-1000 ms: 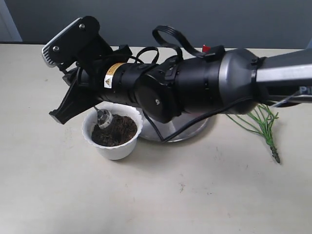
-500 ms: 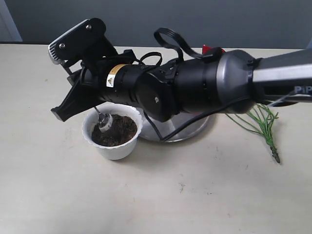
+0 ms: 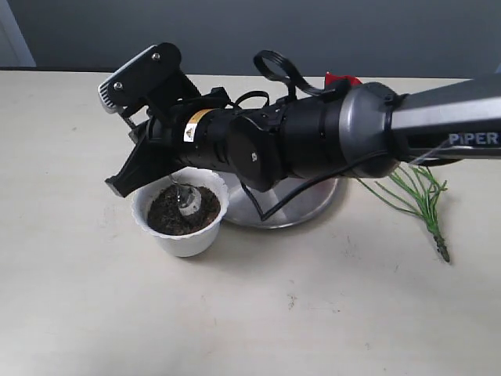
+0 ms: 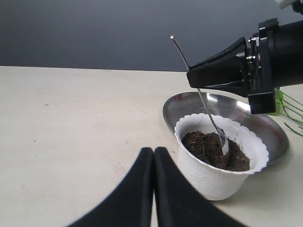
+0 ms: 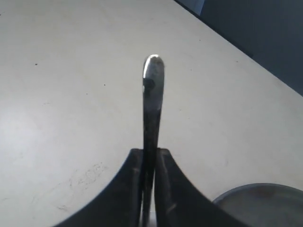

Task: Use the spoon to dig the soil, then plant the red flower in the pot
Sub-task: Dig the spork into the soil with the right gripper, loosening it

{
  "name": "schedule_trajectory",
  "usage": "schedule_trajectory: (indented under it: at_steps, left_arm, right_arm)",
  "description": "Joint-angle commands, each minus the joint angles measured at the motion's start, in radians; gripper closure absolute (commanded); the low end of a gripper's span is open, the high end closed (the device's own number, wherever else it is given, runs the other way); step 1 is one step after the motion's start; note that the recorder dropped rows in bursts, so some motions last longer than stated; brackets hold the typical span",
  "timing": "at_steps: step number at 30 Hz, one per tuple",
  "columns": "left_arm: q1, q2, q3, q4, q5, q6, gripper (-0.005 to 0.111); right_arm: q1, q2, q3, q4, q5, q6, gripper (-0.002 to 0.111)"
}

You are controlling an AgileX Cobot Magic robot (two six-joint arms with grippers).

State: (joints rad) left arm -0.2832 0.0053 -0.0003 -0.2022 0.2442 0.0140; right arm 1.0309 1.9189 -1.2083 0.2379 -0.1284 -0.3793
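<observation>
Spoon: bowl end down in the soil, thin handle rising steeply. The long axis is nearer upright than flat, and the top end leans away from the steel plate.
Right gripper: fingers pinched on the spoon's handle partway up, with the handle end poking out past the tips.
Left gripper: fingers pressed together on nothing, well above the worktop, some way back from the pot.
Pot: upright on the worktop, well in from its far edge, touching the plate's rim.
Red flower: petals peep over the right arm toward the far edge; its green stems lie on the worktop to the right of the plate, ends fanning toward the right side.
</observation>
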Motion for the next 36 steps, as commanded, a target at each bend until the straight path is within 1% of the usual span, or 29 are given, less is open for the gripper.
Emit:
schedule_trajectory:
  at_steps: [1, 4, 7, 12, 17, 19, 21, 28, 33, 36]
  left_arm:
    - [-0.009, -0.005, 0.000, 0.002, -0.004, -0.004, 0.106]
    - [-0.009, -0.005, 0.000, 0.002, -0.004, -0.004, 0.106]
    - [-0.009, -0.005, 0.000, 0.002, -0.004, -0.004, 0.106]
    - [-0.009, -0.005, 0.000, 0.002, -0.004, -0.004, 0.106]
    - [-0.009, -0.005, 0.000, 0.002, -0.004, -0.004, 0.106]
    - [-0.009, -0.005, 0.000, 0.002, -0.004, -0.004, 0.106]
    - [-0.009, -0.005, 0.000, 0.002, -0.004, -0.004, 0.106]
    - [-0.009, -0.005, 0.000, 0.002, -0.004, -0.004, 0.106]
    - [-0.009, -0.005, 0.000, 0.002, -0.004, -0.004, 0.106]
    - [-0.009, -0.005, 0.000, 0.002, -0.004, -0.004, 0.106]
  right_arm:
    - [-0.008, 0.008, 0.001, -0.001, -0.063, -0.006, 0.109]
    - [-0.006, -0.011, 0.001, -0.001, -0.094, 0.035, 0.109]
    - [-0.006, -0.039, 0.001, -0.001, -0.071, 0.037, 0.109]
    - [-0.006, -0.089, 0.001, -0.001, 0.001, 0.037, 0.109]
    - [-0.006, -0.123, 0.001, 0.036, 0.122, 0.040, 0.109]
    - [-0.006, -0.117, 0.001, 0.036, 0.134, 0.040, 0.109]
    - [-0.006, -0.099, 0.001, 0.036, 0.111, 0.040, 0.109]
    - [-0.006, -0.007, 0.001, 0.044, -0.055, 0.044, 0.109]
    - [-0.006, 0.007, 0.001, 0.044, -0.068, 0.076, 0.109]
    - [-0.001, -0.029, 0.001, 0.035, -0.059, 0.076, 0.109]
